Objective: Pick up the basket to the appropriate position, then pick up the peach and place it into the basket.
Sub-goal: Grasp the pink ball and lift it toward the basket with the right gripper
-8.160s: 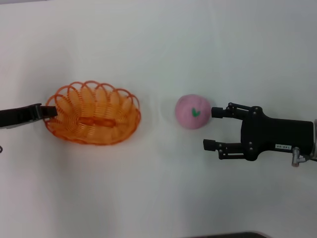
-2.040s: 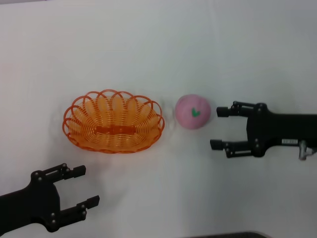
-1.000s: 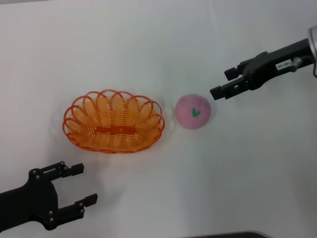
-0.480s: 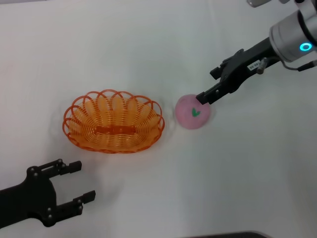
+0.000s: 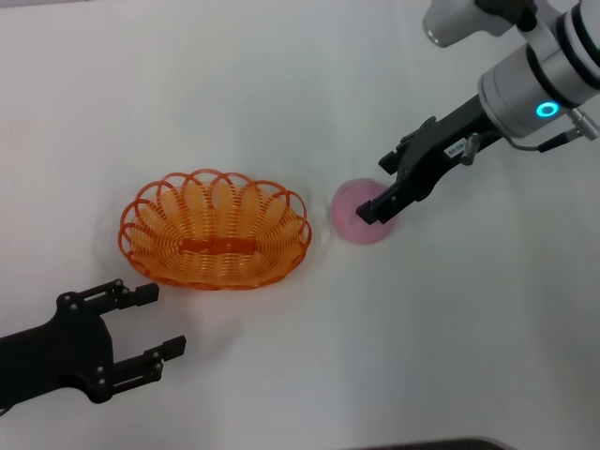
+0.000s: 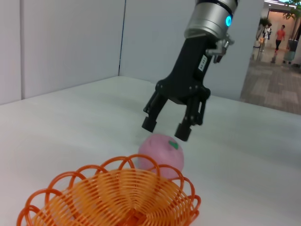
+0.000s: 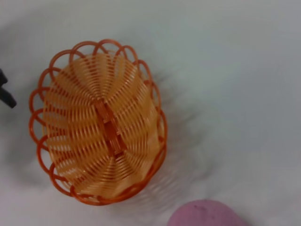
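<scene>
The orange wire basket [image 5: 216, 230] stands empty on the white table, left of centre. The pink peach [image 5: 351, 225] lies just to its right, apart from it. My right gripper [image 5: 379, 186] is open and points down over the peach, one finger across the peach's top in the head view. In the left wrist view the right gripper [image 6: 165, 128] hangs just above the peach [image 6: 162, 151], behind the basket [image 6: 117, 197]. The right wrist view shows the basket [image 7: 101, 122] and the peach's edge [image 7: 204, 214]. My left gripper [image 5: 161, 322] is open and empty near the table's front left.
The white table [image 5: 281, 84] holds nothing else. A dark edge [image 5: 422, 444] runs along the front of the head view. In the left wrist view, white walls stand behind the table, with an open hallway [image 6: 275, 52] beyond.
My right gripper has come down and toward the basket, from above the peach's far right to directly over it. The left gripper has risen, moved toward the table's front and opened. The basket has moved to the right; the peach has not moved.
</scene>
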Controlling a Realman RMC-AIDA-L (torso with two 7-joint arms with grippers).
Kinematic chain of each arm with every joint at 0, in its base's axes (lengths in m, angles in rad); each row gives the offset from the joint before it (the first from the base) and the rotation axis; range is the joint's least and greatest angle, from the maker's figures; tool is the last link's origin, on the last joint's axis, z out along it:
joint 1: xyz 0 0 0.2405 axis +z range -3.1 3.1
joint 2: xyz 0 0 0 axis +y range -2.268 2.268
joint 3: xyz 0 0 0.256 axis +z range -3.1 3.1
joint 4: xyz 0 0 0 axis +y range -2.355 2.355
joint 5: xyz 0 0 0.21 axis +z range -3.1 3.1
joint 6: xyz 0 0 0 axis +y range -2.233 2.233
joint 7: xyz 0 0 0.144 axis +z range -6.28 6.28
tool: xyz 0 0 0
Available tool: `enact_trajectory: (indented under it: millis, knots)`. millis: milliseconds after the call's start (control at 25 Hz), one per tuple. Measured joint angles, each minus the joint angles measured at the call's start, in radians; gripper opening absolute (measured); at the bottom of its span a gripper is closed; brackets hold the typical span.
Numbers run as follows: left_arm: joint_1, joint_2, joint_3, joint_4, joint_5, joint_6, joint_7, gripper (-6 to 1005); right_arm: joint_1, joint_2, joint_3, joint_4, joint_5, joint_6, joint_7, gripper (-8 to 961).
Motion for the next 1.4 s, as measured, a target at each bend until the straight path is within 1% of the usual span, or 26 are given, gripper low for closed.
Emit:
enact_trajectory:
  millis: [280, 600, 920, 1120, 1280, 1400]
  knots:
    - [-0.003, 0.001, 0.000, 0.003, -0.001, 0.003, -0.005, 704, 0.002, 0.000, -0.059, 0.013, 0.008, 0.038, 0.017, 952]
    - [0.001, 0.001, 0.000, 0.001, -0.001, 0.004, -0.004, 705, 0.022, 0.000, -0.129, 0.070, 0.008, 0.085, 0.038, 949]
    - [0.001, 0.001, 0.000, 0.005, 0.002, 0.009, -0.005, 704, 0.026, -0.001, -0.147, 0.073, 0.008, 0.105, 0.058, 947]
    - [0.003, 0.001, 0.000, 0.007, 0.001, 0.010, -0.005, 705, 0.025, -0.002, -0.144, 0.068, 0.008, 0.100, 0.050, 799]
    - [0.005, 0.001, 0.000, 0.008, 0.001, 0.012, -0.005, 705, 0.022, -0.004, -0.135, 0.039, 0.008, 0.084, 0.050, 653]
    - [0.007, 0.001, -0.008, 0.009, 0.003, 0.014, -0.006, 705, 0.015, -0.007, -0.089, 0.005, 0.008, 0.052, 0.048, 537]
